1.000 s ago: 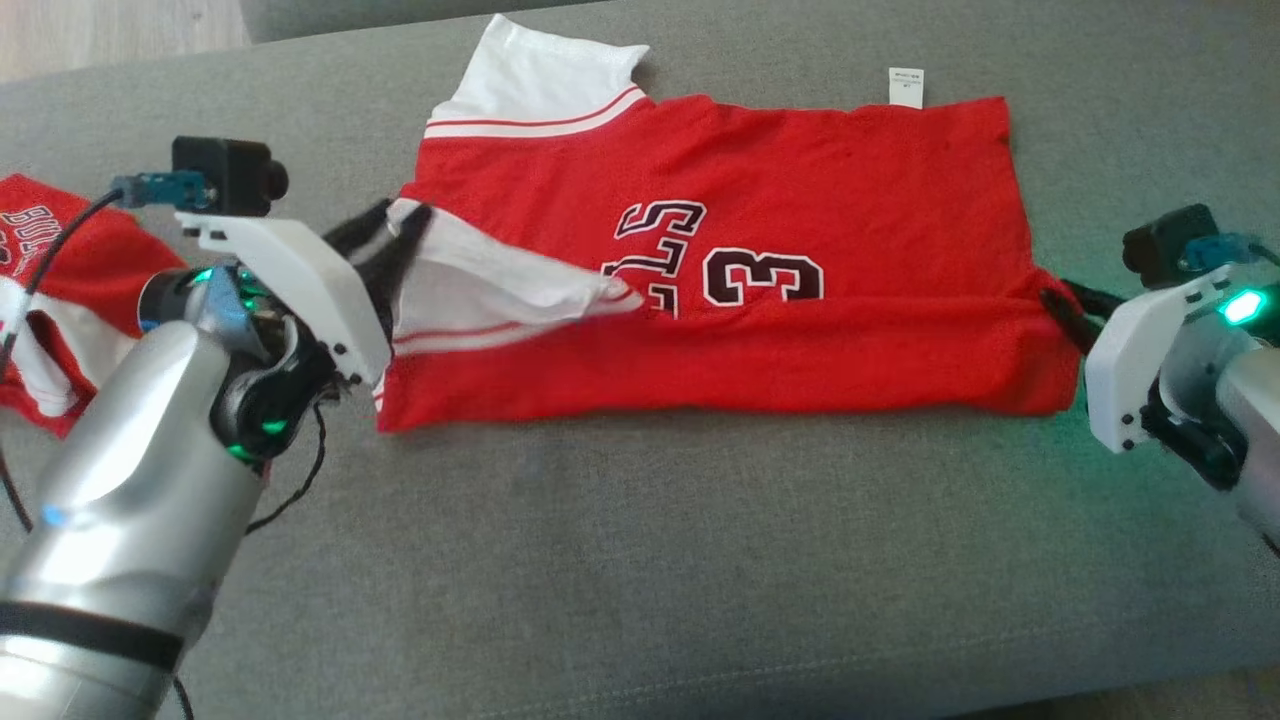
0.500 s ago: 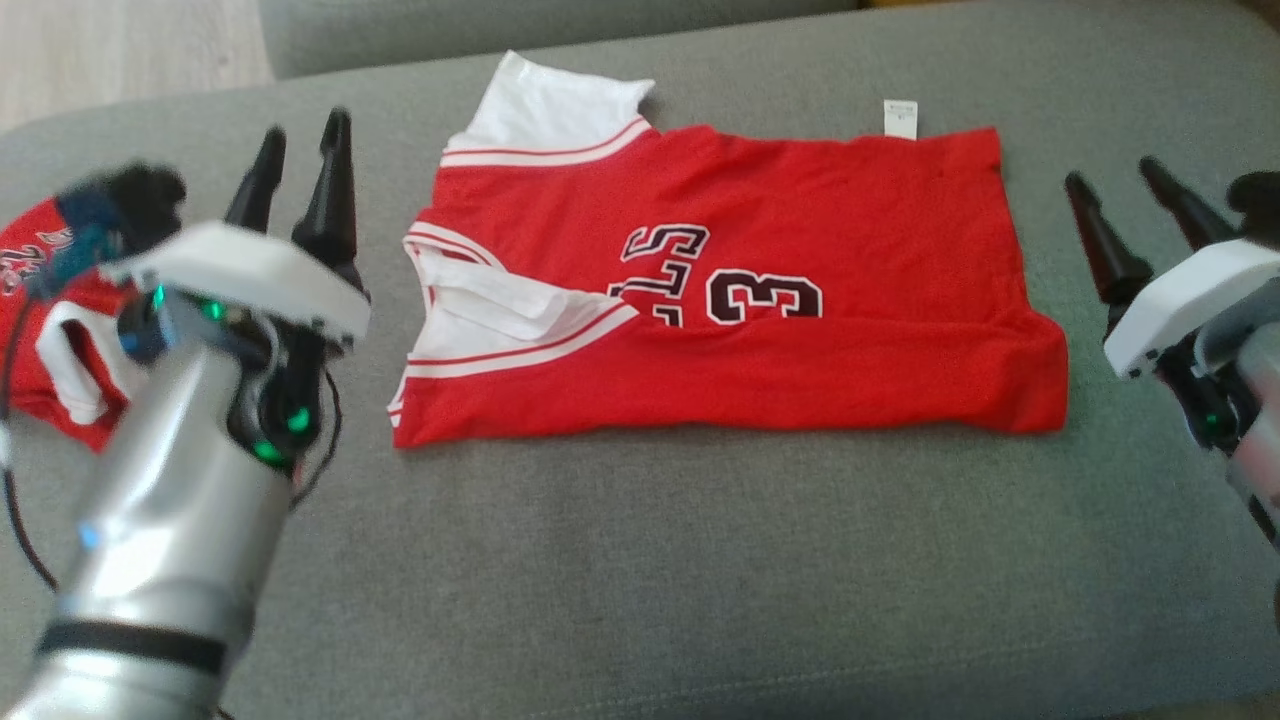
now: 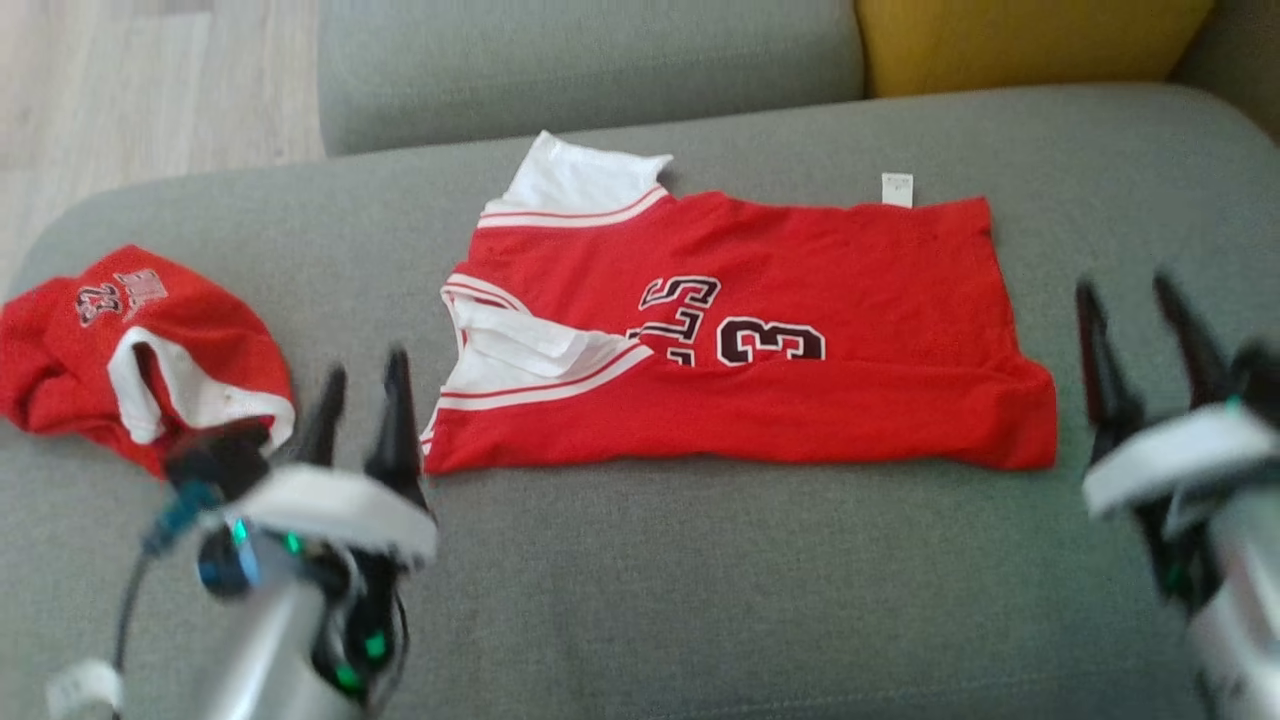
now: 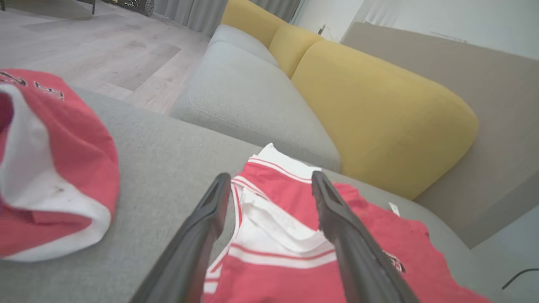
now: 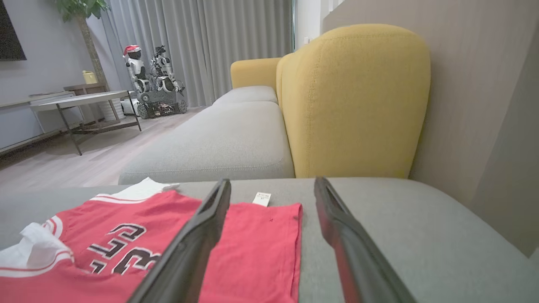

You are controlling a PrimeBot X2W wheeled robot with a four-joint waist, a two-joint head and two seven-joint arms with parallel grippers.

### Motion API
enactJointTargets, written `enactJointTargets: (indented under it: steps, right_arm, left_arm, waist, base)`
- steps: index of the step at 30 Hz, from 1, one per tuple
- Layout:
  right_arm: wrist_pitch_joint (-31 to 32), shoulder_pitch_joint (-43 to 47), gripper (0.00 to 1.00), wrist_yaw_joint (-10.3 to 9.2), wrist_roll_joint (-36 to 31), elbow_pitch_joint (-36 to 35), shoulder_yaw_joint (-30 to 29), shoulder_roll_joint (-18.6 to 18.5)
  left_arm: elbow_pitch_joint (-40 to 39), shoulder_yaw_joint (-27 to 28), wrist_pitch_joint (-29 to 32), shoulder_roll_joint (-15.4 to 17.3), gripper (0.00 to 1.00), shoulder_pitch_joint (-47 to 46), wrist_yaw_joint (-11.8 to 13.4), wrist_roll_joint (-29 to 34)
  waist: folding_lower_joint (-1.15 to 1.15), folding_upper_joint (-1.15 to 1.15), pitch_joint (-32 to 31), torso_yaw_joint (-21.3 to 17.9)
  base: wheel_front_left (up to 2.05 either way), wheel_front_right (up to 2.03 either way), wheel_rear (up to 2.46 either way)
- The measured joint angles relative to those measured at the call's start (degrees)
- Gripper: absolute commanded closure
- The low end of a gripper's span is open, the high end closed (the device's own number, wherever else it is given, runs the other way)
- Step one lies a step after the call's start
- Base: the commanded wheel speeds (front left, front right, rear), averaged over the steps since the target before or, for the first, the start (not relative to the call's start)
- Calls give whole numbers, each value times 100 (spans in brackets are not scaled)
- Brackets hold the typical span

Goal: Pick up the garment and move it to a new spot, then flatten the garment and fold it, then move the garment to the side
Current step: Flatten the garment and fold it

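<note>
A red jersey (image 3: 800, 330) with white trim and black numbers lies folded flat on the grey sofa seat (image 3: 700, 580), its white tag at the back edge. It also appears in the left wrist view as the jersey (image 4: 269, 261) and in the right wrist view as the jersey (image 5: 168, 244). My left gripper (image 3: 365, 385) hovers open just left of the jersey's near left corner, holding nothing. My right gripper (image 3: 1130, 300) stands open to the right of the jersey's right edge, also holding nothing.
A second red garment (image 3: 130, 350) lies crumpled at the seat's left end. A yellow cushion (image 3: 1020, 40) and a grey cushion (image 3: 590, 60) back the seat. Wooden floor (image 3: 130, 90) lies beyond the left edge. Bare seat stretches in front of the jersey.
Both grippers have let go of the jersey, opened and pulled back toward me. The white flap has dropped flat. The head camera has tilted, showing more of the sofa back.
</note>
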Motion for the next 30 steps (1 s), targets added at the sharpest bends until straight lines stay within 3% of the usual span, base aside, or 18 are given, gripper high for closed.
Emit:
enactJointTargets:
  steps: [7,17,24,30]
  right_arm:
    - [40,884,0,0,-717,-682,-657,631]
    - [460,1042,0,0,-1120,-1606,-1003,936]
    - [634,1181,0,0,-1195,-1872,-1029,992]
    - [641,1167,0,0,-1203,-1987,-1088,1082]
  left_arm:
    - [-8,131,1,-222,0,497,33,449]
    - [536,175,1,-272,0,370,-33,961]
    - [1200,108,129,-266,0,-55,104,1111]
    - [1882,-120,416,-175,0,-411,433,1515]
  waist:
    - [0,0,-74,-119]
    - [0,0,41,-383]
    - [0,0,167,-521]
    - [0,0,324,-630]
  base:
    - [0,0,0]
    - [0,0,0]
    - [0,0,0]
    - [0,0,0]
